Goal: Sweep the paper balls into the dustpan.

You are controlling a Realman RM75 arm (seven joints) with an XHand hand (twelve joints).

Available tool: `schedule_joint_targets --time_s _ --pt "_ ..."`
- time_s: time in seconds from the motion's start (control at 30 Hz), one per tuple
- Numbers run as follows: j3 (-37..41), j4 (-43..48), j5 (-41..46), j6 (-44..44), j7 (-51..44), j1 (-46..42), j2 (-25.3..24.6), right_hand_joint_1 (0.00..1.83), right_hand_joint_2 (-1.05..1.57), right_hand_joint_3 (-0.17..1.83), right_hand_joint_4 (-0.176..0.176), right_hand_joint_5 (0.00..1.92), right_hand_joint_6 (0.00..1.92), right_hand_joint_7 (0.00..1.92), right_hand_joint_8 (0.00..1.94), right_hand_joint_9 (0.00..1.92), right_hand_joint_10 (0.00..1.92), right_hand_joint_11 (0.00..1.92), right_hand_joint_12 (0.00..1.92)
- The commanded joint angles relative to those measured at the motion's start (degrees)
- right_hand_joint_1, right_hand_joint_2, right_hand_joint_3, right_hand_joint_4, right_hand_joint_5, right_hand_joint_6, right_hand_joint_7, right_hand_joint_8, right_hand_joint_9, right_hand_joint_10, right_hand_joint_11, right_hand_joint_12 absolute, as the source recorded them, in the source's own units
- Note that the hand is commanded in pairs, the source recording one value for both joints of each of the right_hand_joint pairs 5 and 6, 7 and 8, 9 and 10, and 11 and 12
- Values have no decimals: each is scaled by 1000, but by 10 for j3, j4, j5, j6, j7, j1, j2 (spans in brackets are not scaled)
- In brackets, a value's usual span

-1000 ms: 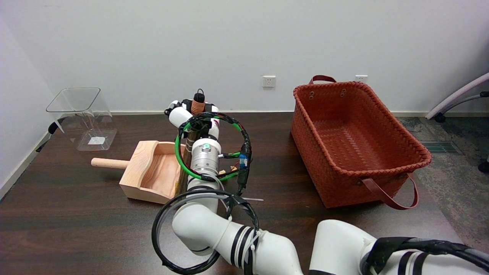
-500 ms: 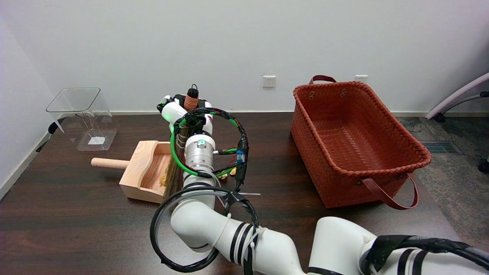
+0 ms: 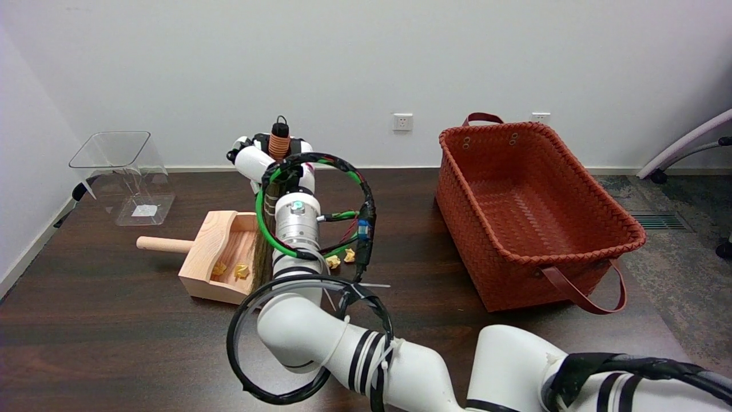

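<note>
Head view: the right hand sits above the far end of the wooden dustpan, wrapped round the orange-banded handle of a small broom, whose dark bristles hang down at the dustpan's open mouth. Two yellow paper balls lie inside the pan. Two more paper balls rest on the dark bench just right of the arm. A woven red basket stands well apart on the right, and a clear container at far left.

The dark wooden table carries a dustpan, clear bin, woven basket and loose paper balls.
</note>
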Motion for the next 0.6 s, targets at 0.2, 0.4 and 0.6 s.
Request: schedule_joint_targets --time_s 0.2,0.4,0.6 --pt "1 -161 -121 -1 -207 -20 95 1274 589 1168 0 1920 1920 1920 1920 1920 1920 1920 1920" --pt "1 -205 -116 -5 -269 -25 148 1293 569 1173 0 1920 1920 1920 1920 1920 1920 1920 1920" --pt "1 -226 -100 -6 -295 -28 209 1320 523 1207 0 1920 1920 1920 1920 1920 1920 1920 1920"
